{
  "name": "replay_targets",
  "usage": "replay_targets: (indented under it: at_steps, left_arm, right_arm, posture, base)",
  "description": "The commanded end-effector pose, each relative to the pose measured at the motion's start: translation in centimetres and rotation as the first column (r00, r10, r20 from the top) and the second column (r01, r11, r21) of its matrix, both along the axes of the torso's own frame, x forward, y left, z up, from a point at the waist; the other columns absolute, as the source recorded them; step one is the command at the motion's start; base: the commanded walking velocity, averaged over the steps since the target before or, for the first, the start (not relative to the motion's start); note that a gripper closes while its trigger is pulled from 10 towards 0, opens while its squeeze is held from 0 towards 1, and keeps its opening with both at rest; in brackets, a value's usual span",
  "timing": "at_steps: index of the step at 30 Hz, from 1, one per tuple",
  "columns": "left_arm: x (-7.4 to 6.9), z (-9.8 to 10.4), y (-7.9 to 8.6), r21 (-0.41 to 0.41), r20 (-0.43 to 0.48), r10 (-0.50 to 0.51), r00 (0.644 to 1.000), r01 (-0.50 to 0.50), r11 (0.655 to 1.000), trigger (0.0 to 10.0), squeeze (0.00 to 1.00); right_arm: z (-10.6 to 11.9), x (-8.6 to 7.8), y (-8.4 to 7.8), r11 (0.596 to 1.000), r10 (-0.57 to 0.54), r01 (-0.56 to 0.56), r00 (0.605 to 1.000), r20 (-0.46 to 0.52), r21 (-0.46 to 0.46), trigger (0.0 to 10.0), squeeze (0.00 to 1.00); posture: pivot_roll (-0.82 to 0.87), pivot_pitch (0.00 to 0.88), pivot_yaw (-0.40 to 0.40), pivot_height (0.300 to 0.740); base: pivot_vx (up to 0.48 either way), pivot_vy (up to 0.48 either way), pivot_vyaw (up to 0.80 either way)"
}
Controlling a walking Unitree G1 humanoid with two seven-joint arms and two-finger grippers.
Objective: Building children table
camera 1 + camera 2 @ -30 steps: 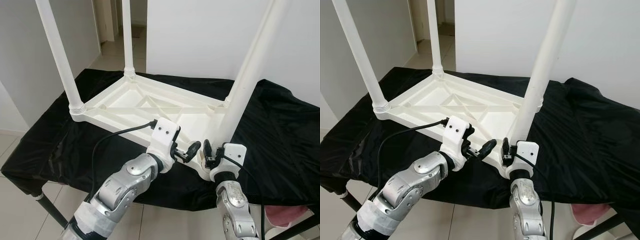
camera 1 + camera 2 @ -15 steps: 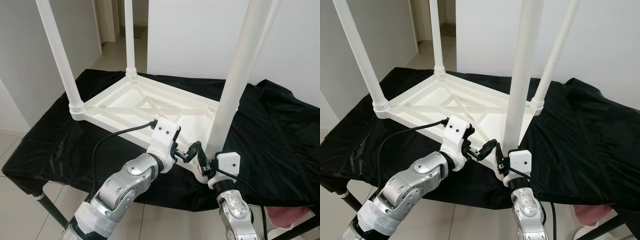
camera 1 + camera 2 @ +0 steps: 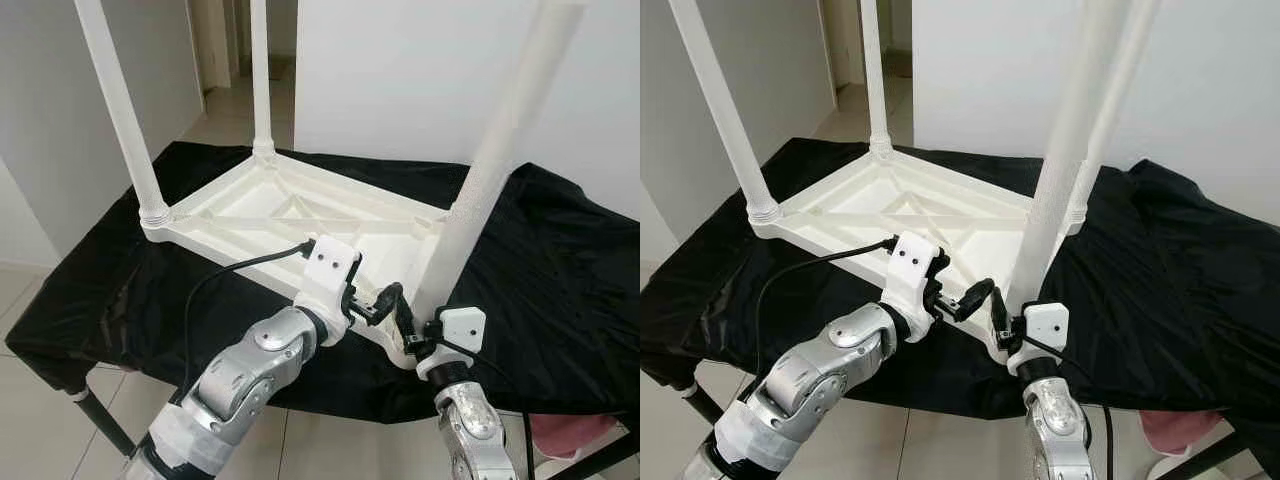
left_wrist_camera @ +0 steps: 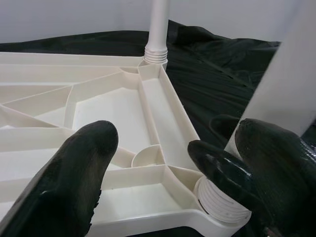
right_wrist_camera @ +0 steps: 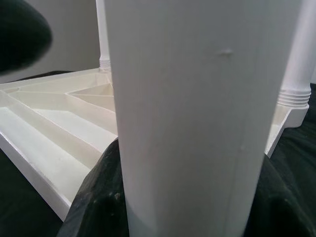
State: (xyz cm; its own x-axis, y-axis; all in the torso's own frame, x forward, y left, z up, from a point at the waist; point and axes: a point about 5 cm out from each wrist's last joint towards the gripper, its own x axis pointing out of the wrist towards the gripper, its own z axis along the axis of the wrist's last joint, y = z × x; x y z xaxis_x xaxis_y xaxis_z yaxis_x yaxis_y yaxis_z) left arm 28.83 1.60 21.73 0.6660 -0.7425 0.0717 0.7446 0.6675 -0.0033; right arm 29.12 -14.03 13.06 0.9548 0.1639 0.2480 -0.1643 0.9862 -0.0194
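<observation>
A white plastic children's table top (image 3: 300, 210) lies upside down on a black-covered table. Legs stand in its left corner (image 3: 120, 110), its far corner (image 3: 260, 70) and its right corner (image 3: 1125, 80). My right gripper (image 3: 415, 338) is shut on a fourth leg (image 3: 490, 170) low down. That leg leans right, and its ribbed end (image 4: 217, 205) sits at the near corner socket. In the right wrist view the leg (image 5: 197, 123) stands between black fingers (image 5: 98, 197). My left gripper (image 3: 385, 300) hovers open at the same corner, its fingers (image 4: 79, 177) spread.
The black cloth (image 3: 560, 270) drapes over the table's front edge close to my arms. A pink object (image 3: 570, 430) lies on the floor at the lower right. A white wall stands behind, and a doorway (image 3: 225, 40) opens at the back left.
The held leg stood nearly upright half a second ago; its top has swung back to the right. The right gripper shifted slightly with it. The left gripper has stayed put.
</observation>
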Motion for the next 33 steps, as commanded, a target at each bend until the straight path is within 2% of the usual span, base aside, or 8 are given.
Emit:
replay_targets:
  at_steps: [1, 11, 15, 17, 19, 20, 25, 33]
  left_arm:
    - [-0.8, 0.3, -0.6, 0.018, 0.019, -0.161, 0.987, 0.161, 0.987, 10.0, 0.0]
    - [-0.8, 0.3, -0.5, 0.018, 0.017, -0.156, 0.988, 0.156, 0.988, 10.0, 0.0]
    - [-0.8, 0.3, -0.4, 0.017, 0.017, -0.154, 0.988, 0.154, 0.988, 10.0, 0.0]
    - [-0.8, 0.3, -0.4, 0.017, 0.018, -0.154, 0.988, 0.154, 0.988, 10.0, 0.0]
    - [-0.8, 0.3, -0.4, 0.017, 0.018, -0.153, 0.988, 0.153, 0.988, 10.0, 0.0]
    - [-0.8, 0.3, -0.4, 0.017, 0.018, -0.153, 0.988, 0.153, 0.988, 10.0, 0.0]
    - [-0.7, 0.3, -0.4, 0.016, 0.017, -0.152, 0.988, 0.151, 0.988, 10.0, 0.0]
    - [-0.7, 0.4, -0.4, 0.017, 0.017, -0.152, 0.988, 0.152, 0.988, 10.0, 0.0]
  right_arm:
    - [-5.6, -0.8, 0.3, 0.999, 0.034, -0.028, 0.948, -0.316, 0.023, 10.0, 0.0]
    - [-5.6, -0.7, 0.5, 0.999, 0.046, -0.048, 0.946, -0.322, 0.0, 10.0, 0.0]
    - [-5.0, -0.9, 0.8, 0.998, 0.036, -0.049, 0.961, -0.273, -0.041, 10.0, 0.0]
    - [-4.8, -1.2, 0.8, 1.0, -0.012, 0.01, 0.967, -0.253, -0.01, 10.0, 0.0]
    - [-4.7, -1.2, 0.1, 0.989, -0.142, 0.146, 0.959, -0.245, -0.002, 10.0, 0.0]
    - [-4.7, -1.2, 0.1, 0.989, -0.142, 0.146, 0.959, -0.245, -0.002, 10.0, 0.0]
    - [-4.5, -1.4, -0.8, 0.915, -0.393, 0.404, 0.888, -0.237, -0.004, 10.0, 0.0]
    - [-4.5, -1.1, -1.2, 0.896, -0.42, 0.443, 0.868, -0.264, 0.031, 10.0, 0.0]
  posture:
    - [0.0, 0.119, 0.004, 0.74]
    - [0.01, 0.123, 0.002, 0.74]
    - [0.0, 0.124, 0.001, 0.74]
    - [0.0, 0.125, 0.001, 0.74]
    - [0.0, 0.126, 0.0, 0.74]
    - [0.0, 0.126, 0.0, 0.74]
    - [0.0, 0.13, 0.001, 0.74]
    - [0.0, 0.134, 0.004, 0.74]
  base:
    - [0.0, 0.0, 0.0]
    - [0.0, 0.0, 0.0]
    - [0.0, 0.0, 0.0]
    - [0.0, 0.0, 0.0]
    - [0.0, 0.0, 0.0]
    - [0.0, 0.0, 0.0]
    - [0.0, 0.0, 0.0]
    - [0.0, 0.0, 0.0]
